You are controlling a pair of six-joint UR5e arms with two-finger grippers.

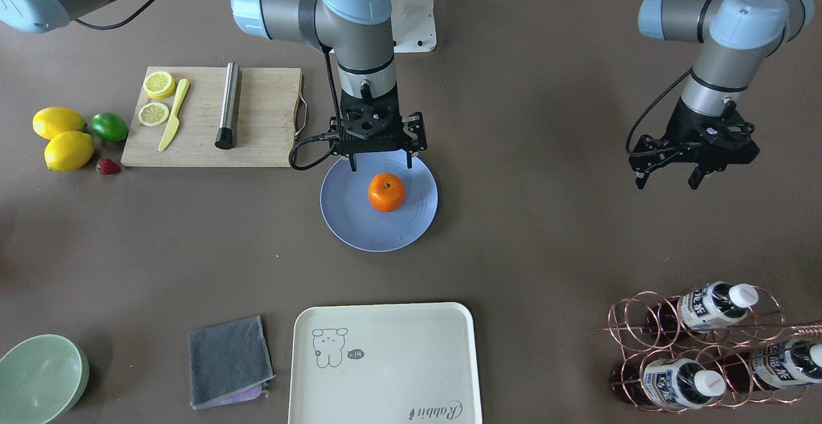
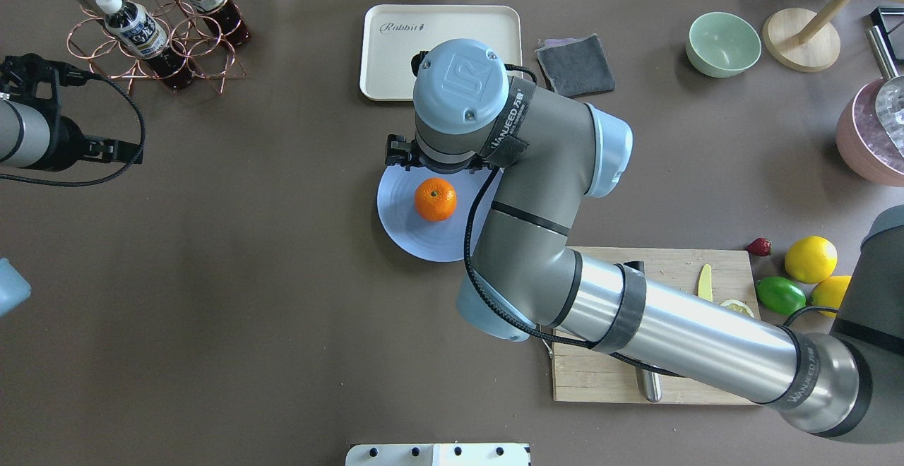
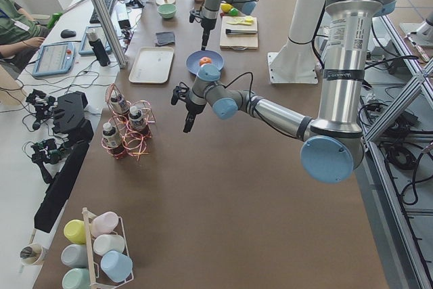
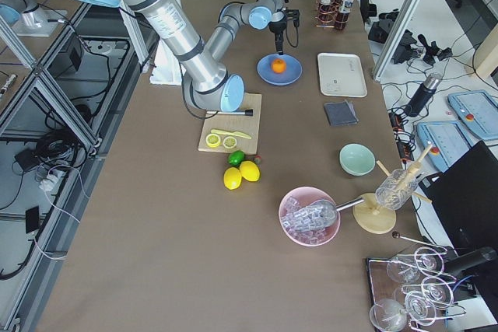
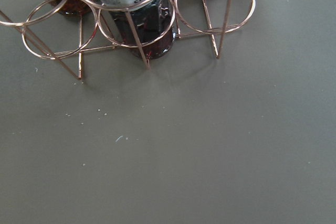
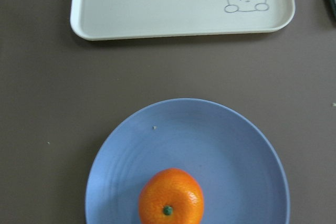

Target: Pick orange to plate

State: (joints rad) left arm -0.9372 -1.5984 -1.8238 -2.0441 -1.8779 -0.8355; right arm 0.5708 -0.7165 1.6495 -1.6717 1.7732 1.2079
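The orange (image 1: 386, 192) sits stem up on the light blue plate (image 1: 350, 209), slightly toward the robot's side of its centre. My right gripper (image 1: 381, 166) hangs open well above the plate's rim on the robot's side, clear of the fruit and holding nothing. The right wrist view looks down on the orange (image 6: 170, 198) and plate (image 6: 210, 145); no fingers show there. From overhead, the right wrist hides that gripper, with the orange (image 2: 435, 199) beside it. My left gripper (image 1: 668, 183) hovers open and empty far to the side, near the bottle rack.
A cutting board (image 1: 263, 128) with lemon slices, a yellow knife and a steel cylinder lies beside the plate. Two lemons (image 1: 59, 122), a lime (image 1: 109, 126) and a strawberry (image 1: 108, 166) sit beyond it. Cream tray (image 1: 385, 360), grey cloth (image 1: 228, 360), green bowl (image 1: 38, 379), copper bottle rack (image 1: 706, 347).
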